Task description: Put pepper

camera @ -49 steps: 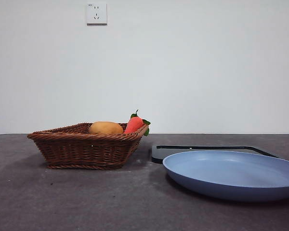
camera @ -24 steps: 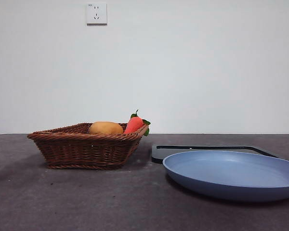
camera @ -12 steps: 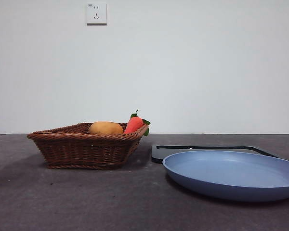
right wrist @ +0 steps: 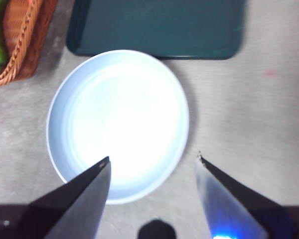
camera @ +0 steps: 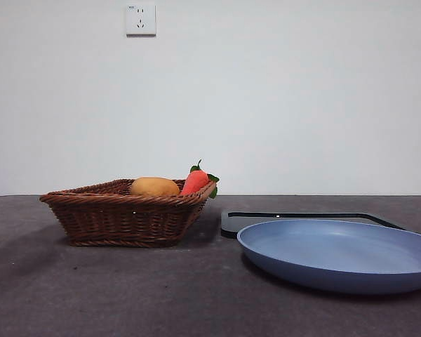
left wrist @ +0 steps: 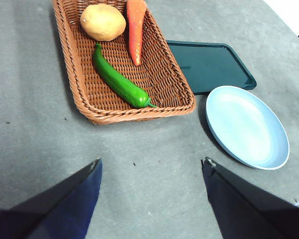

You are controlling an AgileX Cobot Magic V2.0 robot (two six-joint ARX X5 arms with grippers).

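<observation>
Green pepper lying in a wicker basket, both grippers spread wide and holding nothing.

The pepper (left wrist: pixel 118 79) lies in the basket (left wrist: pixel 70 74), upper centre of the left wrist picture, long axis running diagonally, stem end toward the near rim. A potato (left wrist: pixel 103 22) and carrot (left wrist: pixel 135 30) lie beyond it. The left gripper (left wrist: pixel 152 172) hangs above the table nearest the pepper. The right gripper (right wrist: pixel 152 167) hangs over the blue plate (right wrist: pixel 57 144).

Glossy green pepper (left wrist: pixel 118 79) in brown woven basket (left wrist: pixel 74 74) (plate (left wrist: pixel 246 127) pale blue).
</observation>
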